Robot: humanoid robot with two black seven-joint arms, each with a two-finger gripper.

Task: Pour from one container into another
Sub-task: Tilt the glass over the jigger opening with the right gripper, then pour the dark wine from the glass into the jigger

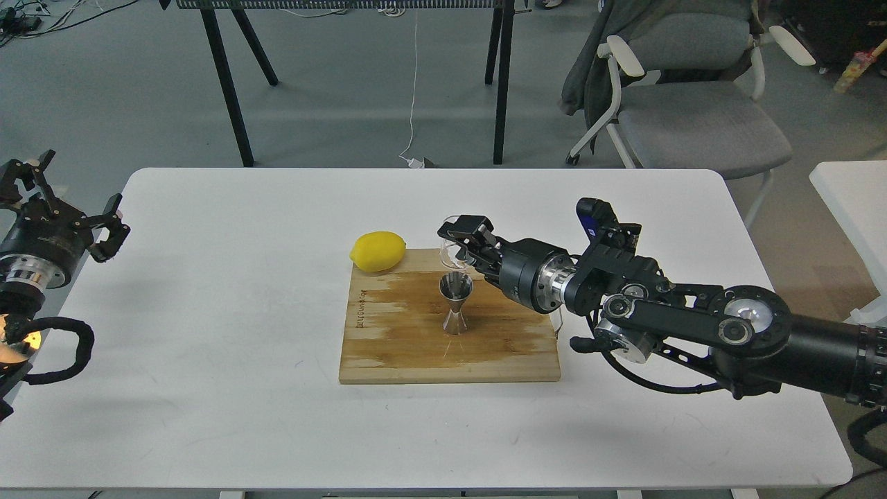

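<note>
There is a single view, taken from the robot's own head, looking forward and steeply down onto the white counter (229, 416). It sits high and fairly near: the counter fills the lower two thirds of the picture, its near edge running along the bottom and both far corners showing. Past the far edge the view reaches grey floor, black table legs (223, 76) and a grey chair (693, 111). The left arm (41, 256) enters at the left border, the right arm (762, 333) at the right border.
</note>
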